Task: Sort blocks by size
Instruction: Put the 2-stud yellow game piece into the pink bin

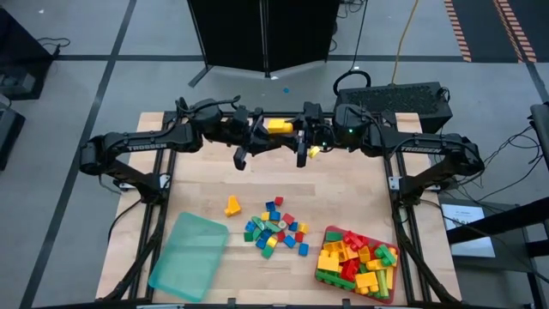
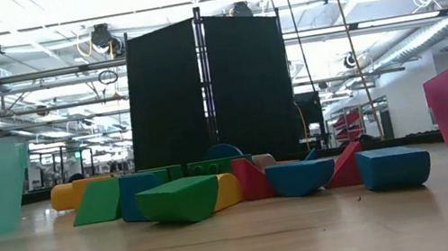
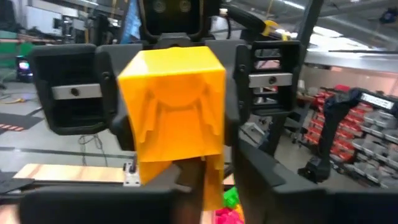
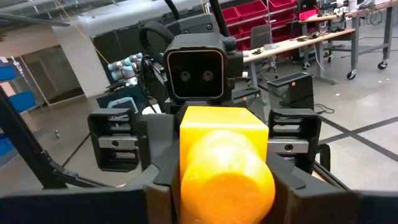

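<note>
- Two grippers meet high above the far part of the table [image 1: 257, 184], facing each other with one yellow block [image 1: 279, 126] between them.
- Left gripper [image 1: 260, 129] is opening its fingers at one end of that yellow block; its wrist view shows the block [image 3: 174, 115] filling the space between its fingers.
- Right gripper [image 1: 300, 130] has its fingers partly closed on the other end of the same block [image 4: 224, 155].
- Loose blocks [image 1: 274, 227] lie heaped near the table's middle, with a lone yellow piece [image 1: 232, 205] just beside them.
- Red tray [image 1: 390, 283] at the near right holds many larger blocks.
- Teal tray [image 1: 189, 256] lies at the near left.
</note>
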You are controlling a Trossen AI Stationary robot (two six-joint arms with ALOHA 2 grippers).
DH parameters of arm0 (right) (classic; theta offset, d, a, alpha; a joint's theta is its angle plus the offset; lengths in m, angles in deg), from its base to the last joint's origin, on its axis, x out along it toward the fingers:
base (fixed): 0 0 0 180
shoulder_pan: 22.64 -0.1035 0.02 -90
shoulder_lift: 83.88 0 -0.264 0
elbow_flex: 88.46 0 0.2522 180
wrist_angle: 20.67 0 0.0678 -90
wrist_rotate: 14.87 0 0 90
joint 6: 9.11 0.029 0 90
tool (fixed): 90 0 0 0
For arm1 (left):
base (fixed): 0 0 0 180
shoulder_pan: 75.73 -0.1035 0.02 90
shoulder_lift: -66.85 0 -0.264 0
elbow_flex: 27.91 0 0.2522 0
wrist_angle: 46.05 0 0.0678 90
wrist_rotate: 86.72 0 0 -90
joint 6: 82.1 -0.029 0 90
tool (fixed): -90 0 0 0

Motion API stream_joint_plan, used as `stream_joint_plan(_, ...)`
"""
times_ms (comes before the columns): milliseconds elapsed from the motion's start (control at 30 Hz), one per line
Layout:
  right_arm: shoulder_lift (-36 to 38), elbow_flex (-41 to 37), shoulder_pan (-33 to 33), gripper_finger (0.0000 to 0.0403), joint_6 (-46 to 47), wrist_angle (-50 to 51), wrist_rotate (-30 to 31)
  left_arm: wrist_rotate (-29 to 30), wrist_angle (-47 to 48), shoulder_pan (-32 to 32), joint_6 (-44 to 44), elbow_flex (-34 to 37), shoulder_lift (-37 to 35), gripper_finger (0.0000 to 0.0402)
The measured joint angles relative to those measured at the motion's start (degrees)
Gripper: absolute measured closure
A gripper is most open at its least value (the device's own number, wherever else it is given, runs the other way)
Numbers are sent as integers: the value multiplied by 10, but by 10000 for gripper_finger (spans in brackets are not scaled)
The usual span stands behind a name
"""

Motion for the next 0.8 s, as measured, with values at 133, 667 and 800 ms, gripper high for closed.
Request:
stream_joint_plan(133, 0, 0, 0, 285, -4, 4, 1, -13, 1, -2, -1, 0, 0, 248)
stream_joint_plan(667, 95, 4, -3, 285, -18, 145, 51, 8, 127, -66, -10, 2, -28, 157)
stream_joint_plan(800, 139, 2, -32, 285, 60, 317, 50, 7, 145, -82, -10, 2, -33, 156)
